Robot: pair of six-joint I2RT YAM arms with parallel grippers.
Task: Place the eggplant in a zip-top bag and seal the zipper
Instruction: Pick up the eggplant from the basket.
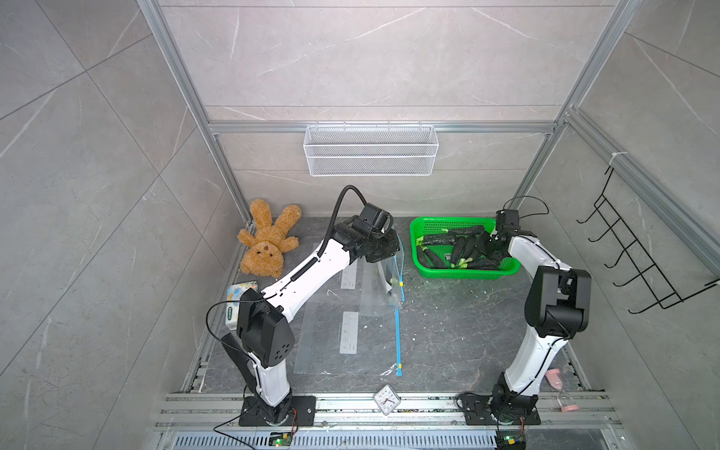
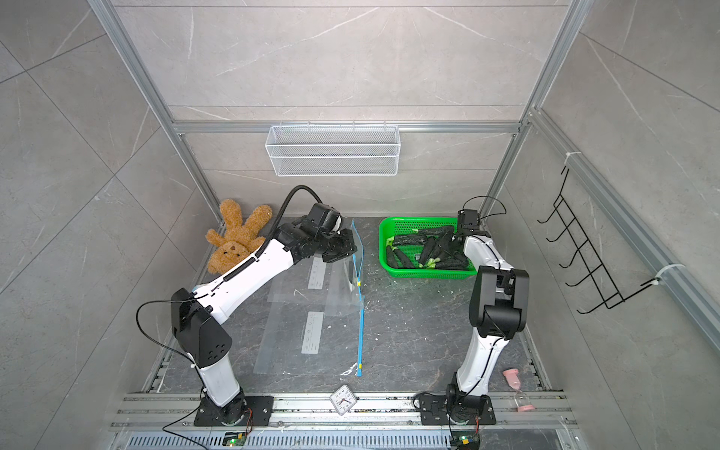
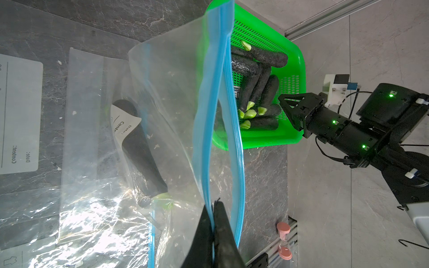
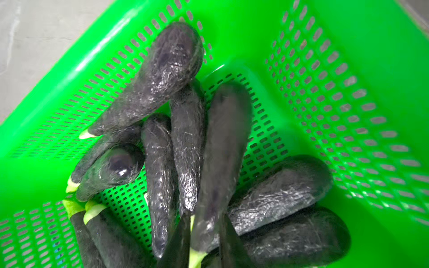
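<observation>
Gripping eggplant within basket

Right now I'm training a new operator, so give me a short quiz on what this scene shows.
1. True or false: the left gripper is shut on the blue zipper edge of a clear bag, holding it up.
2. Pick one. The right gripper is: A) down in the green basket, fingers on either side of an eggplant; B) pinching the bag's other side; C) parked away from everything.
3. Fill in: the held bag already contains another ____.

Key: 1 true. 2 A. 3 eggplant, seen through the plastic in the left wrist view.
</observation>
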